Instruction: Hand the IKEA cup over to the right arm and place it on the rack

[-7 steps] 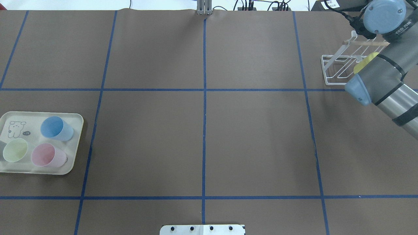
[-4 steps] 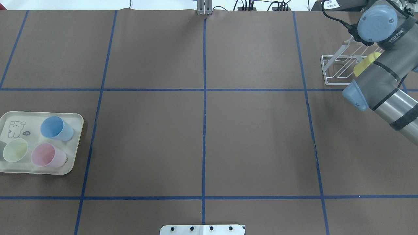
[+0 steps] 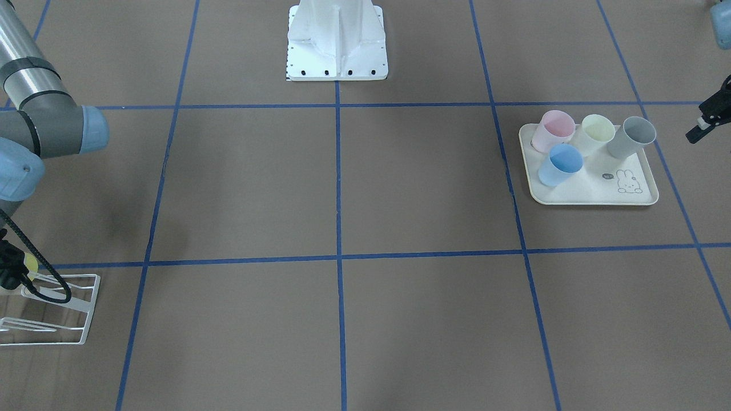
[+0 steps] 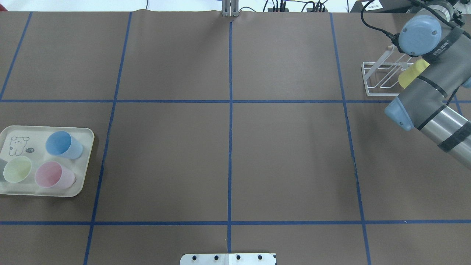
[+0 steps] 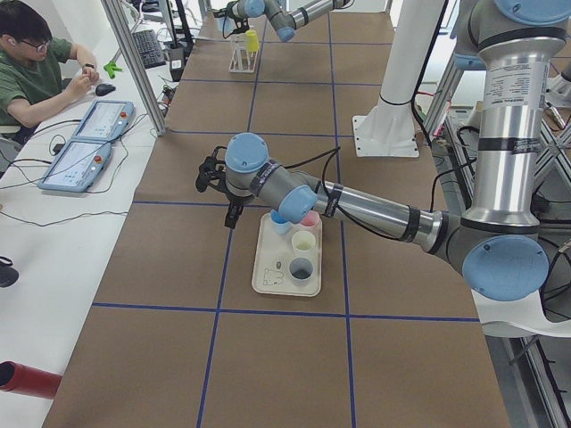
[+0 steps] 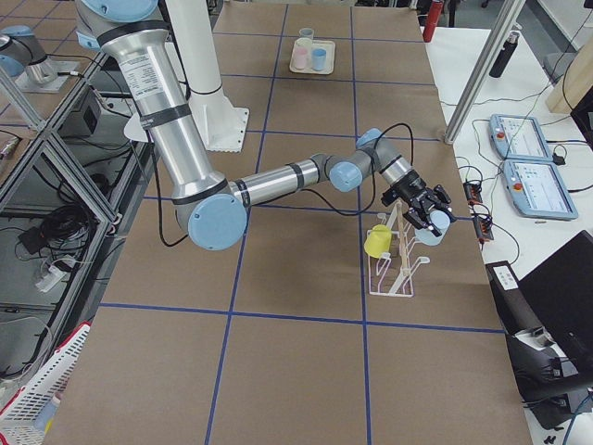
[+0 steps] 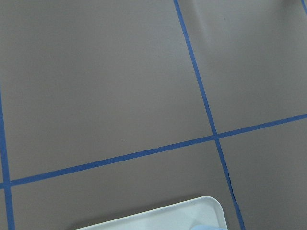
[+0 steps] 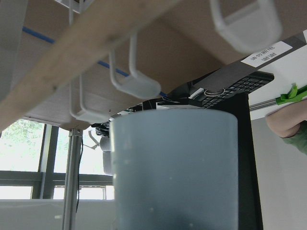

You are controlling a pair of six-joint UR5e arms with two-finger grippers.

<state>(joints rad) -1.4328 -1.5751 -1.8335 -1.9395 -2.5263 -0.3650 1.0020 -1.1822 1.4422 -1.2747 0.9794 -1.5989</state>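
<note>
My right gripper (image 6: 426, 219) is shut on a pale blue-grey cup (image 6: 432, 232) and holds it in the air at the top of the white wire rack (image 6: 397, 273). In the right wrist view the cup (image 8: 175, 167) fills the lower frame, just under the rack's wooden rod (image 8: 91, 62) and white hooks. A yellow cup (image 6: 378, 243) hangs on the rack, also in the overhead view (image 4: 412, 71). The overhead view mostly cuts off the gripper at the top edge. My left gripper (image 3: 698, 132) hovers beside the tray; I cannot tell if it is open.
A cream tray (image 3: 588, 200) with a bunny drawing holds pink, pale yellow, grey and blue cups at the robot's left end of the table. The white robot base (image 3: 337, 40) stands mid-table. An operator (image 5: 36, 62) sits at a side desk with pendants.
The right arm's gripper has come down a little over the rack, and its elbow has shifted slightly left. The tray and its cups have not moved.
</note>
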